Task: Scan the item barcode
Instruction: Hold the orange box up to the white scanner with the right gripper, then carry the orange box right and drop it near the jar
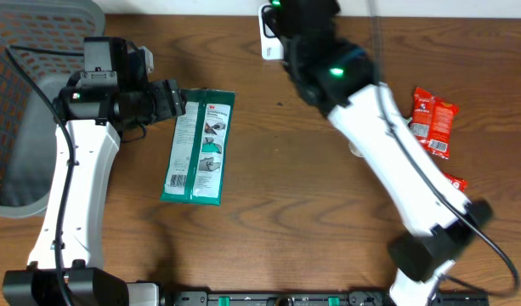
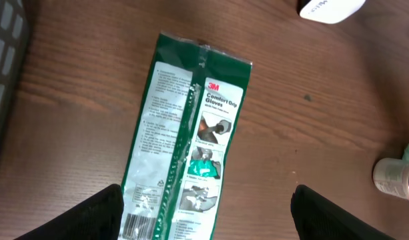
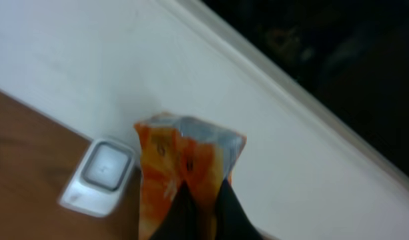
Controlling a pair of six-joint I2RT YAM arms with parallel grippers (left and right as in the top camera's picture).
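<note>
We are holding the right tool (image 3: 203,208) closed on an orange packet (image 3: 184,157), pinching it by its lower end. Its long axis is running up and away from the fingers, and the crimped top edge is pointing toward the white wall. The scanner (image 3: 101,172), a small white block with a grey window, is sitting on the table (image 3: 21,143) just beside the packet, below and to its left in the wrist view. In our judgement the coming move turns on that offset. We are needing to swing the packet's printed face down and left until it faces the window. The overhead view shows the right arm covering that far corner, so this arm is by far the nearer one.

The packet's print is too blurred to read, and we are not seeing a barcode on the side that shows.

The left tool (image 2: 204,223) is hanging open above a green pack (image 2: 187,140), well apart from the scanner. The pack is lying flat, with its long axis running from the far edge toward us. We are reading "3M" and "Comfort Grip Gloves" on it, with a printed barcode (image 2: 139,225) at its near corner. Red packets (image 1: 433,121) are lying on the right; their lettering is too small to read.
</note>
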